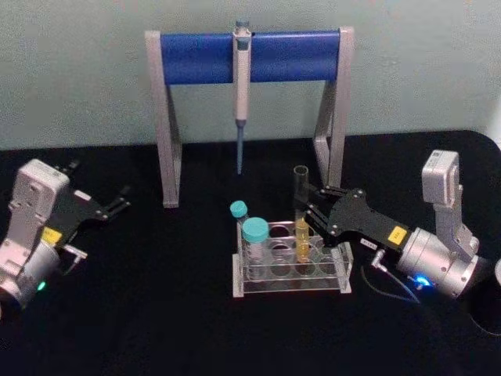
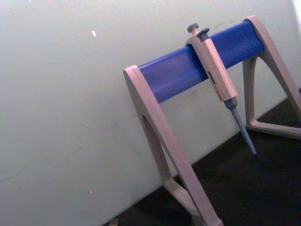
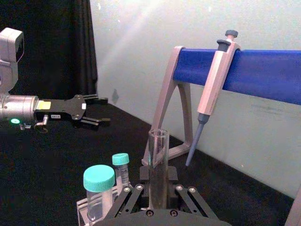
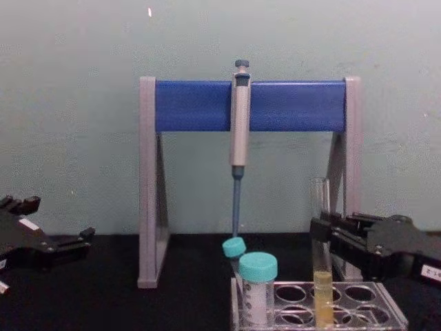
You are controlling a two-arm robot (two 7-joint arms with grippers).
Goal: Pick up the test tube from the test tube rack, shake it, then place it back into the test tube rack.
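Note:
The test tube (image 1: 301, 205) stands upright in a back hole of the clear test tube rack (image 1: 290, 285), with yellow liquid in its lower part. My right gripper (image 1: 308, 217) reaches in from the right, and its fingers close on the tube's middle just above the rack. In the right wrist view the test tube (image 3: 158, 146) rises between the dark fingers. In the chest view the right gripper (image 4: 320, 238) clasps the test tube (image 4: 321, 289) over the rack (image 4: 386, 312). My left gripper (image 1: 121, 201) rests open at the far left, apart from the rack.
Two teal-capped tubes (image 1: 254, 232) (image 1: 239, 210) stand in the rack's left holes. Behind the rack is a grey-and-blue pipette stand (image 1: 196, 56) with a pipette (image 1: 242, 86) hanging tip down to the left of the test tube. The black table ends at a pale wall.

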